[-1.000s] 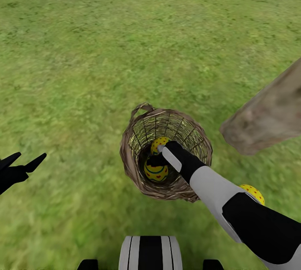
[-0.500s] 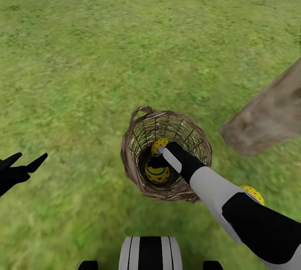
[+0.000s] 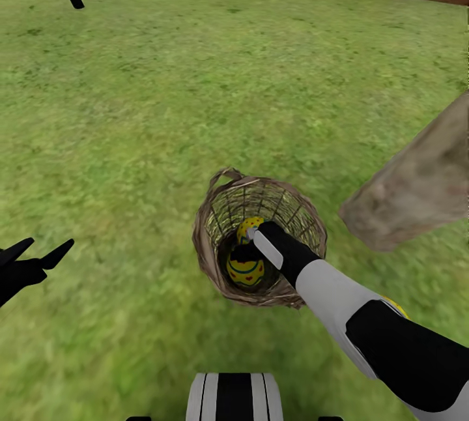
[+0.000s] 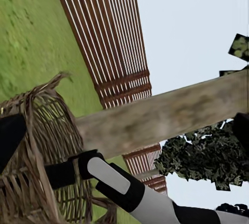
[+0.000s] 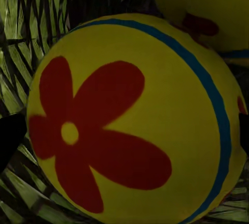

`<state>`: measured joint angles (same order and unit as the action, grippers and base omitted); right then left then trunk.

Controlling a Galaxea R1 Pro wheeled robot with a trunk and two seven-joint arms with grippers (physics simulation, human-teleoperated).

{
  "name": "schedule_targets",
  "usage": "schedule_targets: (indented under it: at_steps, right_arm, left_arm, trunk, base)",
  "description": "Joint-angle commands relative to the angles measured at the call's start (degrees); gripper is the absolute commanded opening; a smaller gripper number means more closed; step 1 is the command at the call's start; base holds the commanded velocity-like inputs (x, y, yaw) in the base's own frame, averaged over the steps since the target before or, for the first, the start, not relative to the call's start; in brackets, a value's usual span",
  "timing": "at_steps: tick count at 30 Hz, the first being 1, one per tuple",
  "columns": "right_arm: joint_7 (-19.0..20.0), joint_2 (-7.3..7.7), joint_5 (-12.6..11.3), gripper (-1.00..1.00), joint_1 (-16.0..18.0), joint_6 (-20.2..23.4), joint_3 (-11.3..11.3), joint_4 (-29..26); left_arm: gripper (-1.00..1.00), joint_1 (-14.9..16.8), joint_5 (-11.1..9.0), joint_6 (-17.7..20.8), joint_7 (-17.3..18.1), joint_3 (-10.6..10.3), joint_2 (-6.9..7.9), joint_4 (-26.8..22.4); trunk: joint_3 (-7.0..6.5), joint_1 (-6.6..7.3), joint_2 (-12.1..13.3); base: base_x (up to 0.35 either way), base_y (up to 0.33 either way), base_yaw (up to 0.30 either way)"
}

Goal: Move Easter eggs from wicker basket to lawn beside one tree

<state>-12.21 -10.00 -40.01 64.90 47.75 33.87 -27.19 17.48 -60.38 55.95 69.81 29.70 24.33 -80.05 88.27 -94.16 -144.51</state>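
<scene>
Right gripper (image 3: 246,253): reached down into wicker basket (image 3: 207,258) on lawn (image 3: 130,115) beside tree (image 3: 417,186); fingertips flanked near Easter egg (image 5: 129,120), grip not confirmable. Second egg (image 3: 249,225) lay behind it. Left gripper (image 3: 39,255): spread, empty. Recommended: centre fingers on egg's widest part, close gently, lift straight clear of rim

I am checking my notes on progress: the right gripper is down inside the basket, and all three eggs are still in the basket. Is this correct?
Not quite. The right gripper is inside the basket, but the head view shows only two eggs there, a near one and a far one. A third egg lies on the grass outside, half hidden behind the right arm, close to the tree trunk.
</scene>
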Motion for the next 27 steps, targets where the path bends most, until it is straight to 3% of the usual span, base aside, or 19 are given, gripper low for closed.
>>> schedule_targets:
  at_steps: [1,27]
  right_arm:
    - [-0.53,0.00,-0.50,-1.00,0.05,0.20,0.24,-0.05]
    - [-0.53,0.00,-0.48,-1.00,-0.04,1.14,0.01,-0.41]
  left_arm:
    - [1.00,-0.01,-0.17,0.38,0.05,0.01,0.02,0.03]
    - [1.00,0.00,-0.17,0.39,0.07,0.09,0.10,0.07]
  trunk:
    - [-0.19,0.03,0.00]
    - [-5.95,0.70,0.35]
  base:
    - [0.000,0.000,0.000]
    - [0.000,0.000,0.000]
